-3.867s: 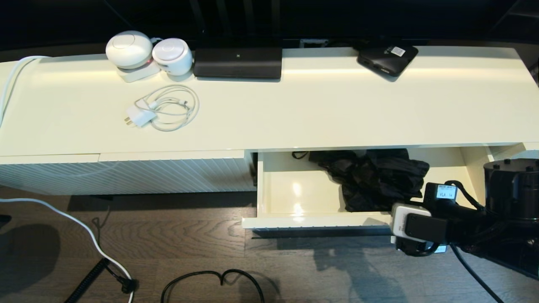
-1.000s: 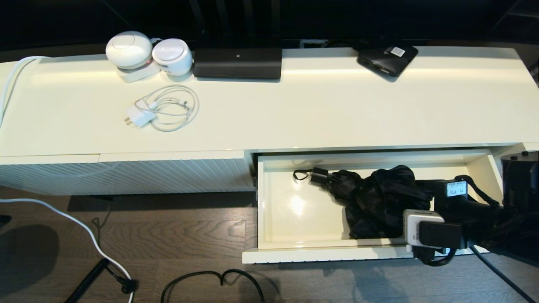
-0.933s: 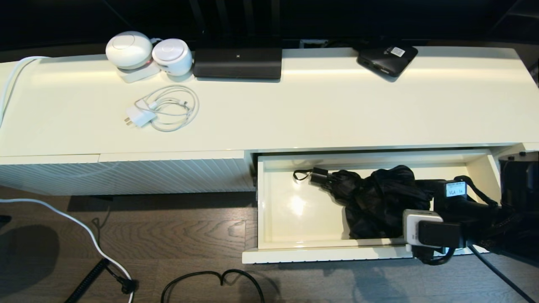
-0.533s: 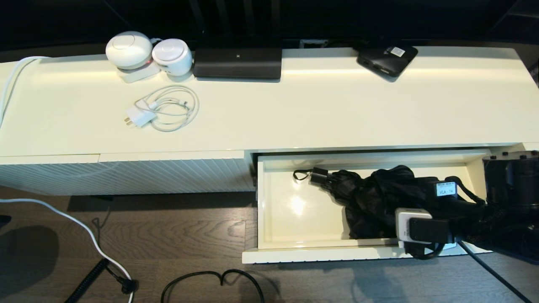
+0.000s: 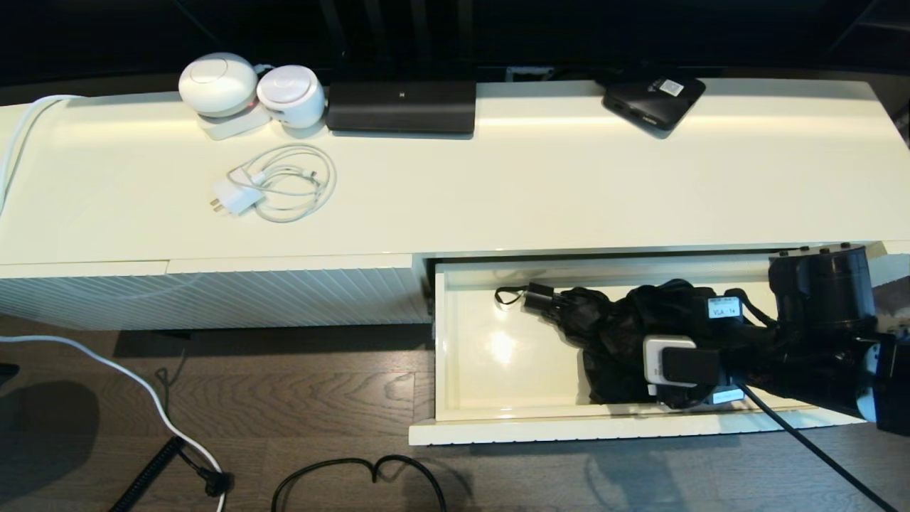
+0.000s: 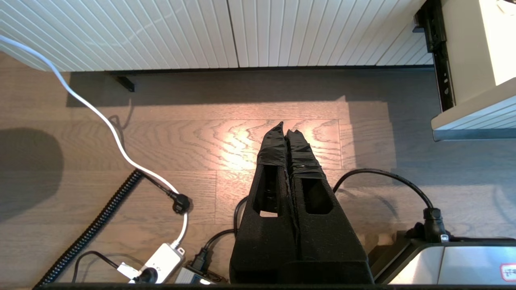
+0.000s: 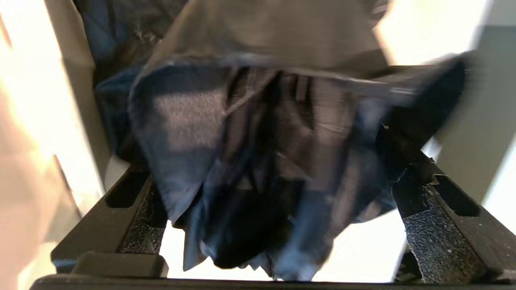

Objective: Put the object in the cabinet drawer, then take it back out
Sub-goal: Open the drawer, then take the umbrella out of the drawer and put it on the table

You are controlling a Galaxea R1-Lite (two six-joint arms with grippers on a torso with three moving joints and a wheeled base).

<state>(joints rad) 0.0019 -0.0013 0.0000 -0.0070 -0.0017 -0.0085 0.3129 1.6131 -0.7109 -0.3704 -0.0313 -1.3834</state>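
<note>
The cabinet drawer (image 5: 498, 355) stands pulled out at the right, its glossy cream floor showing. The black folding umbrella (image 5: 611, 327) lies rumpled inside it, its short handle (image 5: 540, 295) and strap loop (image 5: 505, 295) pointing left. My right gripper (image 5: 633, 363) reaches into the drawer from the right, down at the fabric. In the right wrist view the gripper (image 7: 262, 153) is open, one finger (image 7: 415, 177) on each side of the umbrella's cloth (image 7: 258, 121). My left gripper (image 6: 285, 129) is shut and empty, parked over the wooden floor, out of the head view.
On the cabinet top sit a small black box with a white label (image 5: 654, 99), a flat black device (image 5: 402, 107), two white round devices (image 5: 217, 84) and a white charger with cable (image 5: 274, 185). A ribbed panel (image 5: 213, 299) lies left of the drawer. Cables (image 5: 355, 476) lie on the floor.
The drawer has slid out further since the earliest frame. Over the last second my right gripper has moved left and in over the umbrella.
</note>
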